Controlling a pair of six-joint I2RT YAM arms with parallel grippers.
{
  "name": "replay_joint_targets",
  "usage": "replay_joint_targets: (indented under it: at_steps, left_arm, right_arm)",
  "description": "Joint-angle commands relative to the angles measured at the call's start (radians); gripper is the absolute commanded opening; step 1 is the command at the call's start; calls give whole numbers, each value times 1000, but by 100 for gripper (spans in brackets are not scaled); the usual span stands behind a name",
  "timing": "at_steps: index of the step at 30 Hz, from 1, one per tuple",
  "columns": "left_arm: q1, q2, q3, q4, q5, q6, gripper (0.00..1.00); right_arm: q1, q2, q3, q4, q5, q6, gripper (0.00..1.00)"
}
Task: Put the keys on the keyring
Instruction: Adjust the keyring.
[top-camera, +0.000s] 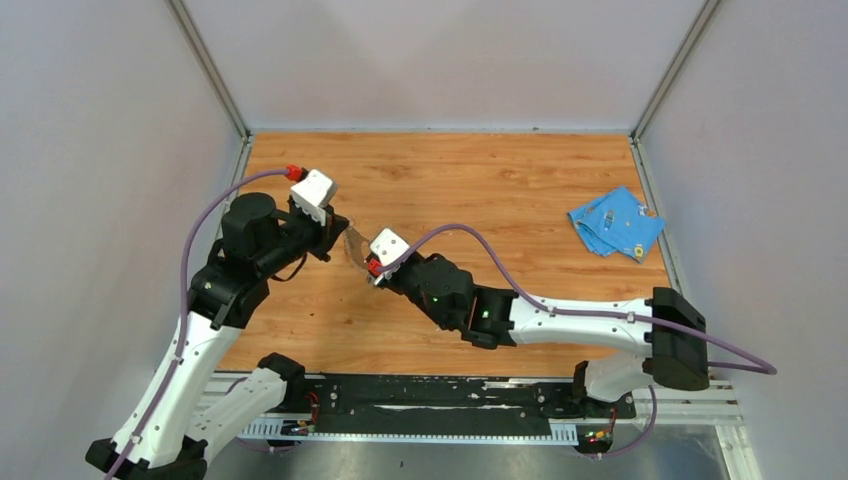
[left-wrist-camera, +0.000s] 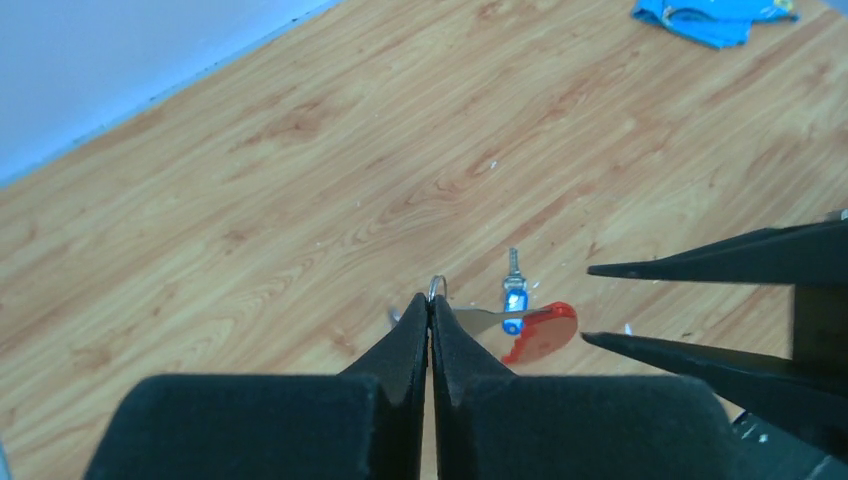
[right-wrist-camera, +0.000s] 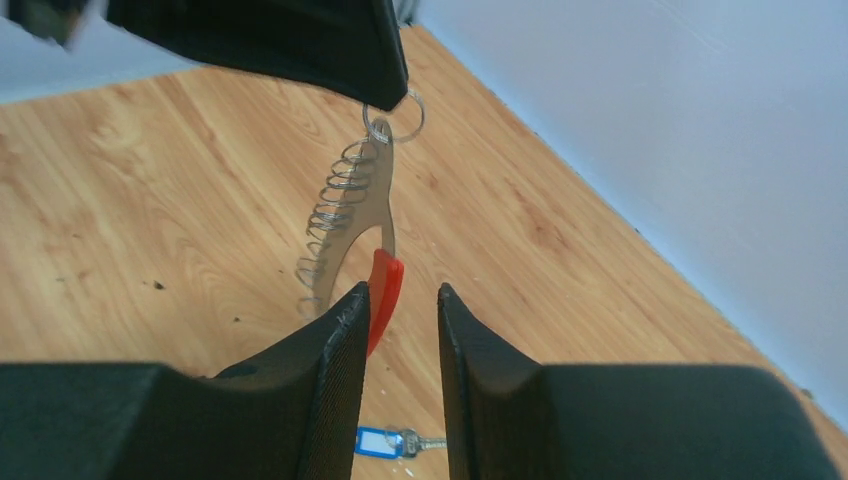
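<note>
The keyring (right-wrist-camera: 378, 205), a curved silvery strap with a red end (left-wrist-camera: 541, 333), hangs above the table by its small metal ring (left-wrist-camera: 437, 286). My left gripper (left-wrist-camera: 430, 300) is shut on that ring. My right gripper (right-wrist-camera: 402, 292) is open at the strap's lower end, and the red tip is just beyond its fingertips (right-wrist-camera: 345, 330). A key with a blue head (left-wrist-camera: 514, 294) lies flat on the wood under the strap; in the right wrist view the blue key (right-wrist-camera: 395, 441) shows between the fingers. From above, both grippers meet at the keyring (top-camera: 352, 246).
A crumpled blue cloth (top-camera: 615, 222) lies at the far right of the wooden table (top-camera: 480, 180), next to the right wall. Grey walls close in the table on the left, back and right. The right arm's purple cable (top-camera: 480, 250) arcs over the middle.
</note>
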Motion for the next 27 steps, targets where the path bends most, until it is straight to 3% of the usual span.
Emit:
replay_joint_targets:
  at_steps: [1, 4, 8, 12, 17, 22, 27]
  left_arm:
    - [4, 18, 2, -41, 73, 210, 0]
    - [3, 29, 27, -101, 148, 320, 0]
    - [-12, 33, 73, -190, 250, 481, 0]
    - [-30, 38, 122, -289, 334, 597, 0]
    - [-79, 22, 143, -356, 359, 714, 0]
    - [-144, 7, 123, -358, 318, 779, 0]
    - [-176, 9, 129, -356, 303, 804, 0]
  right_arm:
    - [6, -80, 41, -48, -102, 105, 40]
    - [-15, -136, 26, -63, -168, 164, 49]
    - [-118, -211, -13, -75, -352, 290, 47]
    - [-271, -227, -37, -56, -747, 421, 38]
    - [-374, -177, 39, -148, -1131, 430, 43]
    - [-376, -138, 150, -300, -1238, 359, 47]
    - [-370, -111, 188, -333, -1259, 349, 48]
